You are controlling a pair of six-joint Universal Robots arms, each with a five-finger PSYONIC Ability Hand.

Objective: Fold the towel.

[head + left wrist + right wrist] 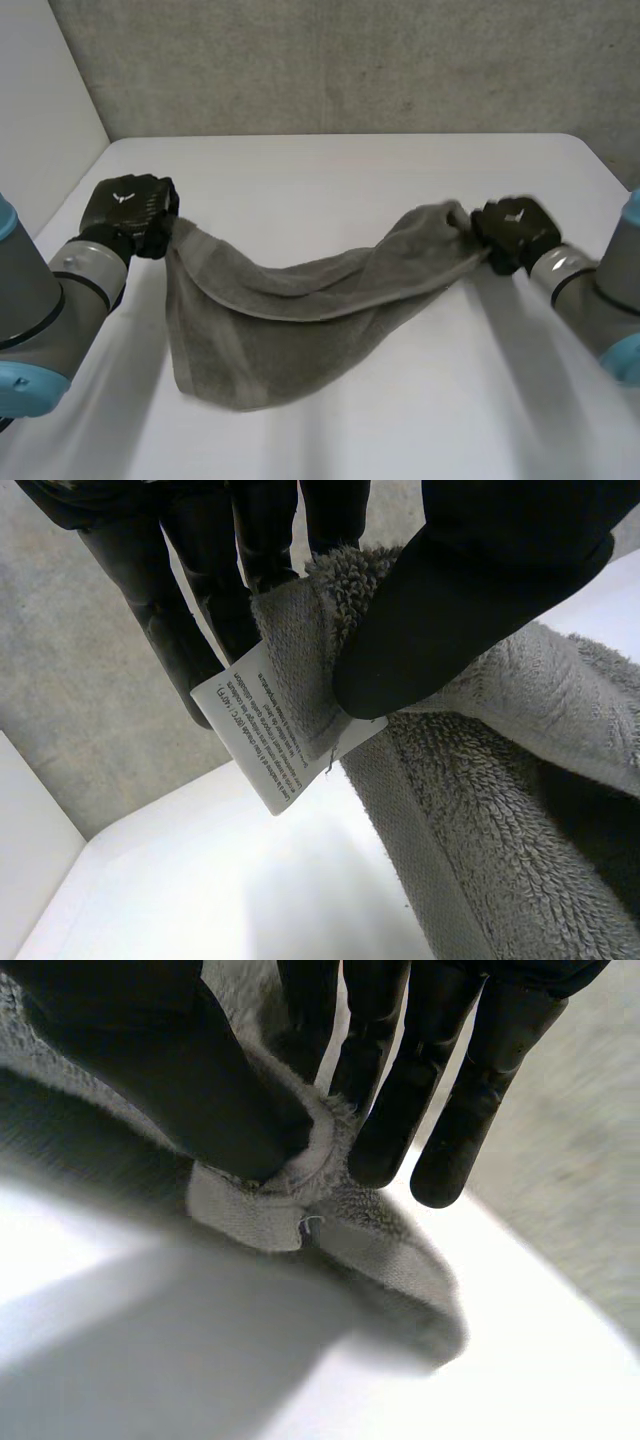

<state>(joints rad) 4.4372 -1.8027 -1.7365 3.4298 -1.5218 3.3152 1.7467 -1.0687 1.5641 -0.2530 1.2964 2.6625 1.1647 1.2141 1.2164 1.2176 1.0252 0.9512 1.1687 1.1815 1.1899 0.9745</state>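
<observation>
Nearest, low over the white table (400,430): sagging middle of the grey towel (290,320), slung between both hands. Further back, left hand (128,212) clamped on one corner, thumb pinching it against the fingers beside a white care label (270,742). At the opposite corner, right hand (515,232) likewise pinched tight, just above the tabletop. Beyond, grey wall (350,60).

Grey terry towel (290,310), white care label (272,742), sagging above the table, corners raised

Soft overhead light, shadow beneath towel (300,335)
</observation>
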